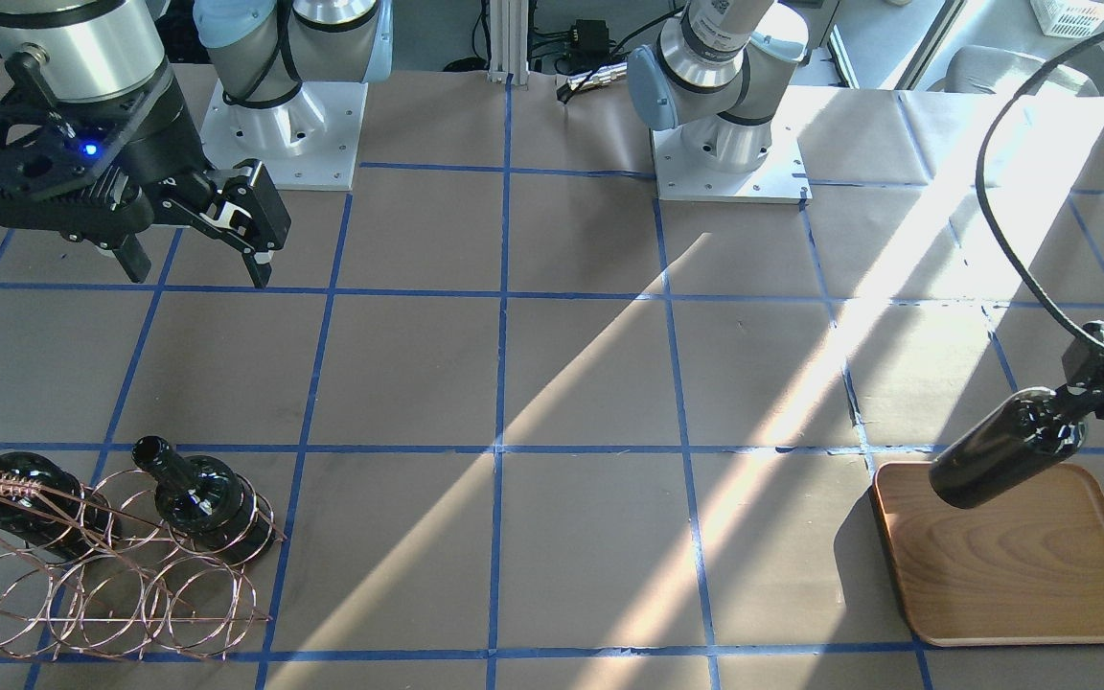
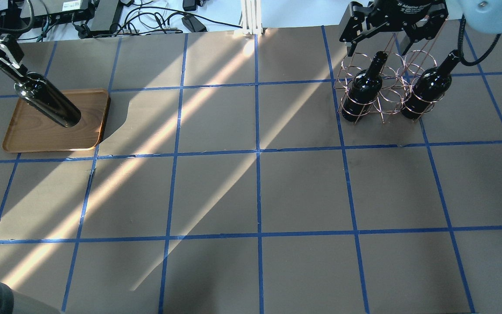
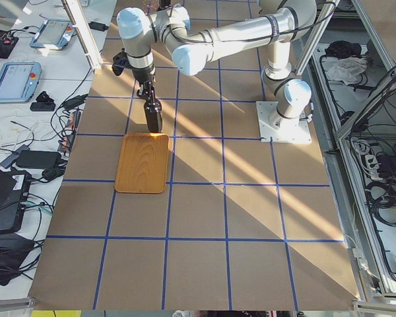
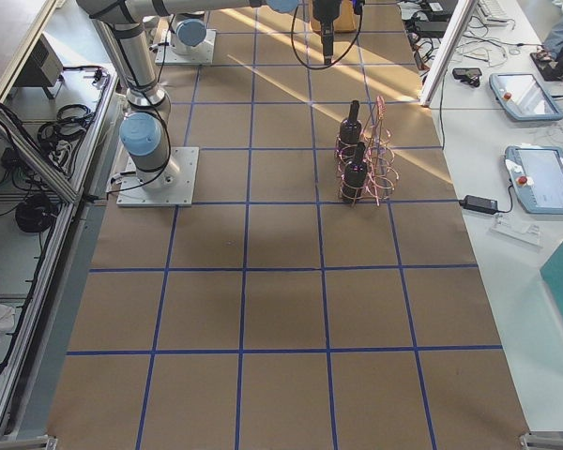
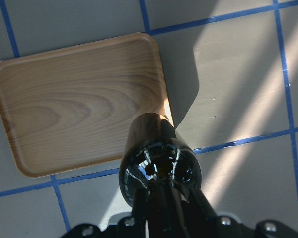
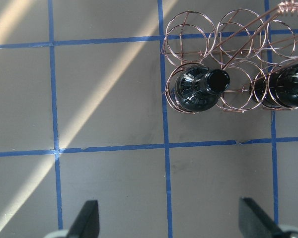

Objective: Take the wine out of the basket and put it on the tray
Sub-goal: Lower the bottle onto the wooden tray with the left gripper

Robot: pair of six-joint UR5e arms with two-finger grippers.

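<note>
Holding: the left gripper [image 1: 1089,381] has its fingers pinched on the neck of the wine [image 1: 1002,450] — the bottle hangs from it, base down.
Wine's place: clear of the basket [image 2: 391,89] and in the air over the tray [image 2: 37,136], with its base near the tray's edge that faces the table's middle. The base does not touch the wood.
Tray: lies flat on the table [image 2: 255,192] at the robot's left end, its bare wood and grain showing.
Basket: stands at the table's opposite end, well apart from the tray, with copper wire rings in rows and a coiled handle.
Other bottles: two dark bottles [image 2: 364,89] [image 2: 429,87] stand neck-up in separate rings of one row.
Right gripper [image 1: 199,276]: its fingers are spread wide and grasp nothing. It hovers above the table near the basket, on the robot's side of it.
Table: covered in brown paper taped into squares with blue lines — slanting bands of sunlight cross it.
</note>
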